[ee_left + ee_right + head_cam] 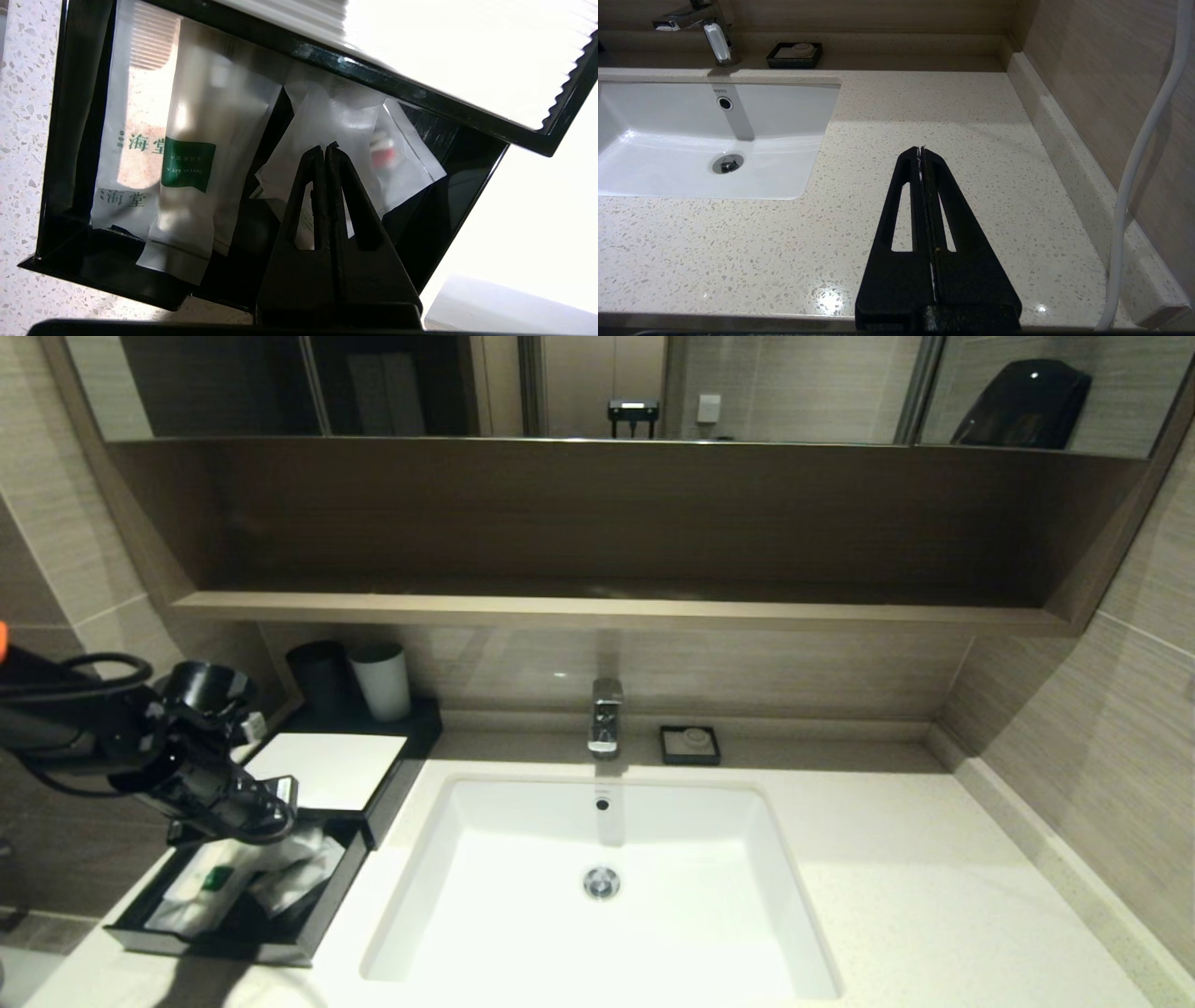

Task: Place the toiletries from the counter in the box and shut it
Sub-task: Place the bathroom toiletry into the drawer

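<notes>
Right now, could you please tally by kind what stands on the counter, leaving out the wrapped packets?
Cups: 2, the black cup and the white cup
Box: 1
Soap dish: 1
Tap: 1
Total: 5

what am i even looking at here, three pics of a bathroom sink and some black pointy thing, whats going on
It is a two-armed robot at a bathroom counter. One picture comes from a camera on its head; the other two come from cameras on its wrists, and the black pointed thing is each arm's end effector. The left end effector is shut and empty, hovering over the black box's open drawer, where wrapped toiletries lie. The right end effector is shut, parked above bare counter beside the sink. Two cups, a tap and a soap dish sit at the back.
</notes>
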Robot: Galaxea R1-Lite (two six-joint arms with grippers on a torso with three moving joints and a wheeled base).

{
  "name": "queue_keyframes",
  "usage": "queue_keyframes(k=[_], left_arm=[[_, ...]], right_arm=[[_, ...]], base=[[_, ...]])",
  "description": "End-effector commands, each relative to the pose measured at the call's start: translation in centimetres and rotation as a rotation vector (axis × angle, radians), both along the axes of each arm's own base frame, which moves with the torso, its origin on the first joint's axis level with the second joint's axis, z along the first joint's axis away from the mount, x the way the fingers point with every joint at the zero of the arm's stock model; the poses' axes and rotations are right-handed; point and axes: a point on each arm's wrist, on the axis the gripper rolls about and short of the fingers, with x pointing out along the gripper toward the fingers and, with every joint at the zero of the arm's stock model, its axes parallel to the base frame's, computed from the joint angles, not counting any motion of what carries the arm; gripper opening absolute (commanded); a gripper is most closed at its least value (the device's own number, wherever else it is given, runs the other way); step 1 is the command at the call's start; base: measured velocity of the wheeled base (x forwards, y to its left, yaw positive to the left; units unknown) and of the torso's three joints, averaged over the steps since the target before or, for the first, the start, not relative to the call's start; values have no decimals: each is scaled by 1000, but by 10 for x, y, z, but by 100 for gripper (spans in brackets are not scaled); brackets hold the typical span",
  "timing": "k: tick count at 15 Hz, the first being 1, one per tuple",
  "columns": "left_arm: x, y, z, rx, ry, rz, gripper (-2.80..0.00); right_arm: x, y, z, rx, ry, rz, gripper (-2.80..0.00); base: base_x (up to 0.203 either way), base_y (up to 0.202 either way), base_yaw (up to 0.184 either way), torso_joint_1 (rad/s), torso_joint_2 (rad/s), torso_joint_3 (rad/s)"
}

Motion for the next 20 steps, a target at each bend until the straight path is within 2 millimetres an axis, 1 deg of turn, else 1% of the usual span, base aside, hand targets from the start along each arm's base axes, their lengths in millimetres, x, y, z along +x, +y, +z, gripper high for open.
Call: queue_keyframes(k=[1,3,7,11,14,19,20], left_arm=[[-2,0,0,-3,5,1,-280],[-3,0,-1,-3,11,-1,-280],[-10,-2,9,-4,10,-3,-280],[-12,-2,11,-8,22,-3,-280],[-13,-2,6,-13,56,-5,-280],[-2,-1,-13,-20,91,-5,-280],[-1,-1,-13,-20,90,-5,-280]], right_arm=[[0,0,0,-1,1,1,-280],[0,0,0,-1,-1,0,-280],[0,0,0,0,-1,0,-280],[0,0,0,-1,0,0,-280],[0,0,0,-1,0,0,-280],[0,0,0,-1,-1,0,-280],[0,0,0,0,-1,0,-280]], base=[[0,0,0,0,0,0],[0,0,0,0,0,0],[0,0,0,0,0,0],[0,0,0,0,0,0],[0,0,0,0,0,0],[0,0,0,0,0,0],[0,0,0,0,0,0]])
